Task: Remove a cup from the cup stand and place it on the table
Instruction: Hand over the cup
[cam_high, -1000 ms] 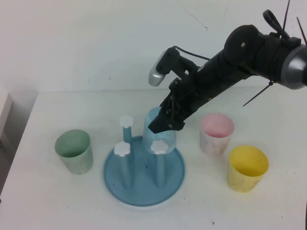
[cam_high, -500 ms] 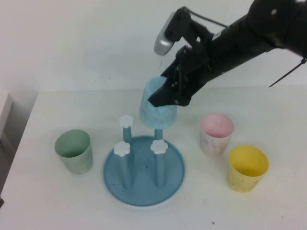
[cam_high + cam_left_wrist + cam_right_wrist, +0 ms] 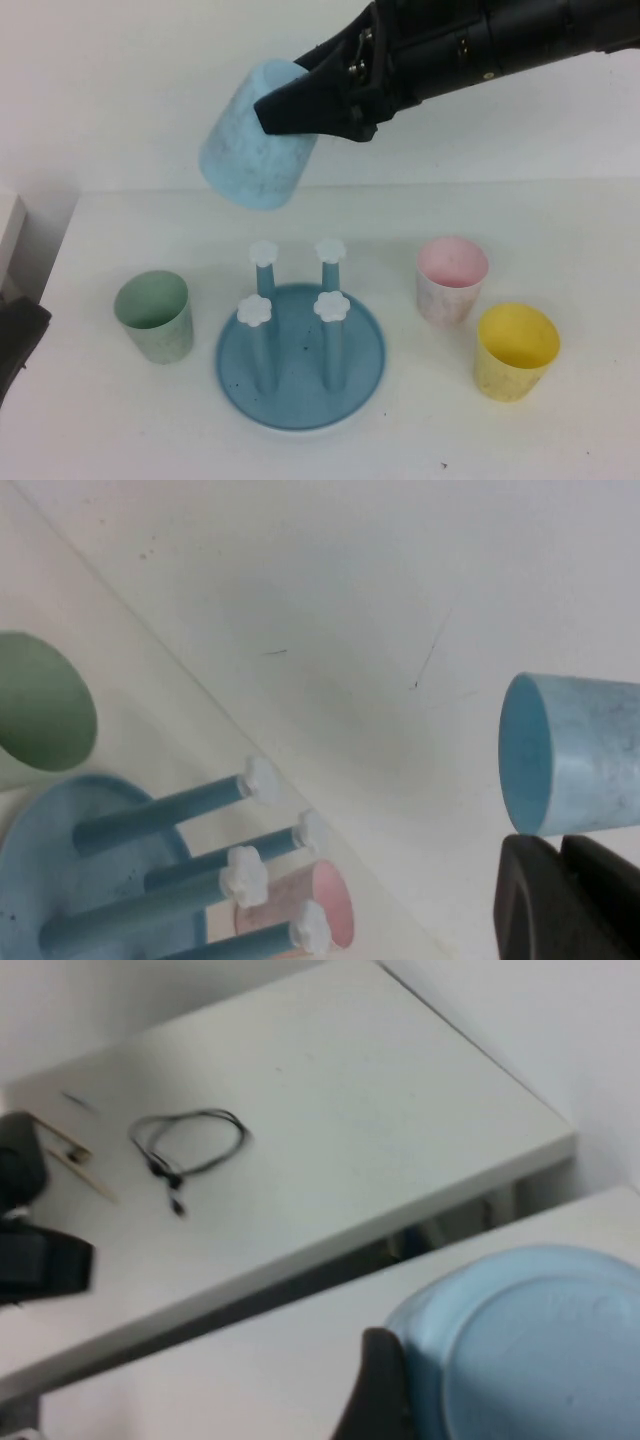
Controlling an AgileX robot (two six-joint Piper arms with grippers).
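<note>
**Cup lifted clear of the stand**

Since a second ago the right gripper (image 3: 300,100) has carried the cup (image 3: 255,135) up off its peg to the upper centre of the high view, tilted, mouth down-left, jaws clamped on its base end. All four pegs of the cup stand (image 3: 300,360) stand bare.

The lift looks done; next calls for bringing the cup to the left gripper to hand it over.

The green cup (image 3: 153,315), pink cup (image 3: 452,278) and yellow cup (image 3: 516,350) appear empty. The left gripper (image 3: 560,900) shows at the left edge of the high view and in its wrist view, lower right.

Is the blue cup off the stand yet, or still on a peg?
Off. The right end effector holds the cup tilted in the air above the cup stand, all four pegs bare. Left end effector waits at the table's left edge.
</note>
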